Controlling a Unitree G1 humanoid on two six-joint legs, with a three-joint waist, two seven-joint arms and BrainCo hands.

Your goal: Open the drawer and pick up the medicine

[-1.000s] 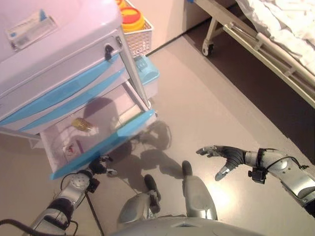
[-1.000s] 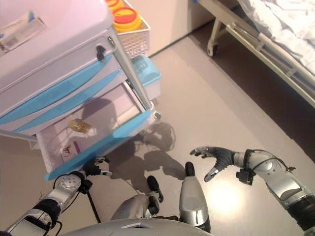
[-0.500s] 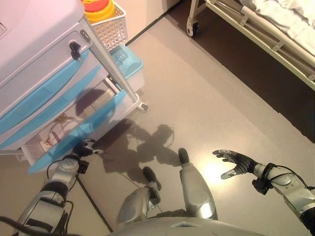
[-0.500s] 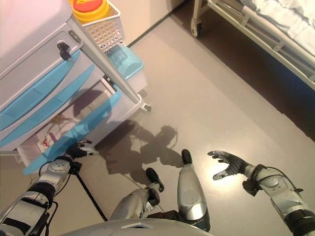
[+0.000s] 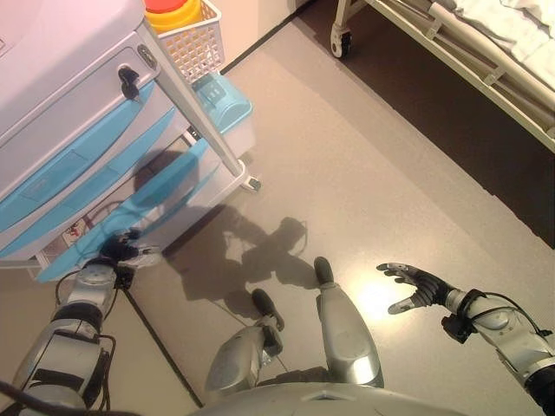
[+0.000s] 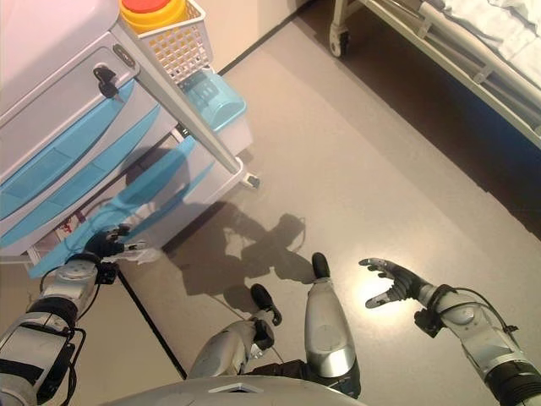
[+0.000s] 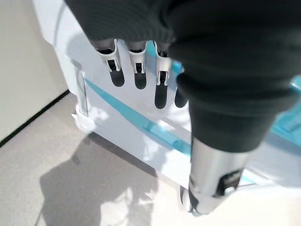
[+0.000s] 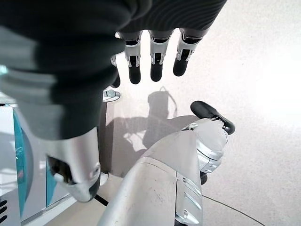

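Medicine: not clearly showing in either eye view; a small packet [image 5: 73, 230] is peeking from the open drawer [image 5: 121, 217] at its left end, and I cannot tell whether that is it. The drawer, with another below it in the cart [image 5: 78, 95], is standing only partly out, its blue front sitting at a slant to the two blue fronts above.

Risks, as judgement: the opening is looking too narrow for a hand to enter, so a reach now could be jamming fingers against the drawer front or nudging it shut. The cart is standing on casters, so a skewed pull may be dragging it rather than sliding the drawer.

Left hand [image 5: 120, 251] is sitting low at the drawer front's left end, arm coming up from the lower left. In its wrist view the fingers [image 7: 137, 66] are hanging straight and relaxed toward the blue front, holding nothing.

Right hand [image 5: 418, 286] is hovering over bare floor [image 5: 364, 165], well apart from the cart, fingers spread, empty.
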